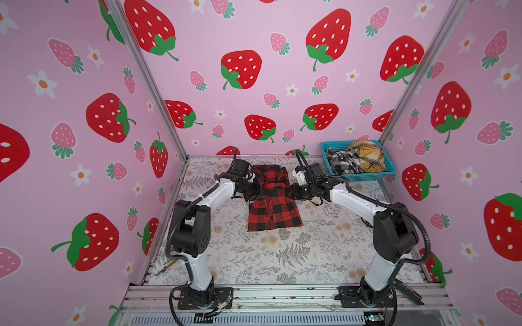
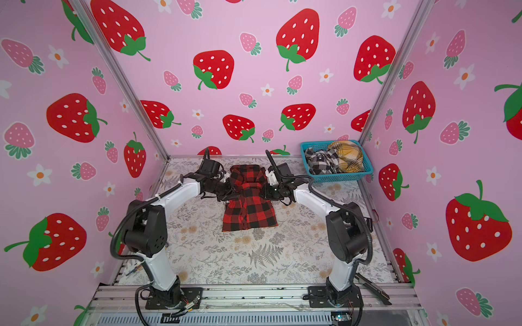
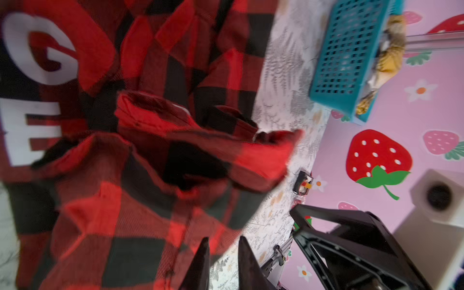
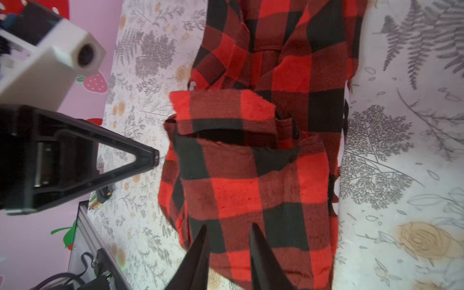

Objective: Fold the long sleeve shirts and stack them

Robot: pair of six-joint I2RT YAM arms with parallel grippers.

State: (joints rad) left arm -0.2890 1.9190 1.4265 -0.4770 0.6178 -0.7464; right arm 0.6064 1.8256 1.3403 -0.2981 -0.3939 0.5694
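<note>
Red-and-black buffalo check shirt (image 1: 272,209) (image 2: 248,210): lies on the fern-print table cover (image 1: 282,254). Its near half is spread flat. Its far half is bunched and narrower, with folds heaped across the middle.
White letters (image 3: 40,47): a G and an E show on the shirt in the left wrist view.
Left gripper (image 1: 255,189) (image 3: 224,241): at the shirt's left edge, level with the heaped middle. The jaws stand a narrow way apart, with the tips over the cloth's edge.
Right gripper (image 1: 292,189) (image 4: 229,227): at the shirt's right edge, facing the left gripper across it. The jaws are narrowly parted, and the plaid lies flat beyond the tips.
Teal mesh basket (image 1: 364,177) (image 2: 339,178): well apart from the red shirt, behind it and to its right in both top views.
Black-and-white plaid shirt (image 1: 341,162): crumpled in the basket.
Mustard-yellow plaid shirt (image 1: 367,156): crumpled in the basket, touching the black-and-white one.
</note>
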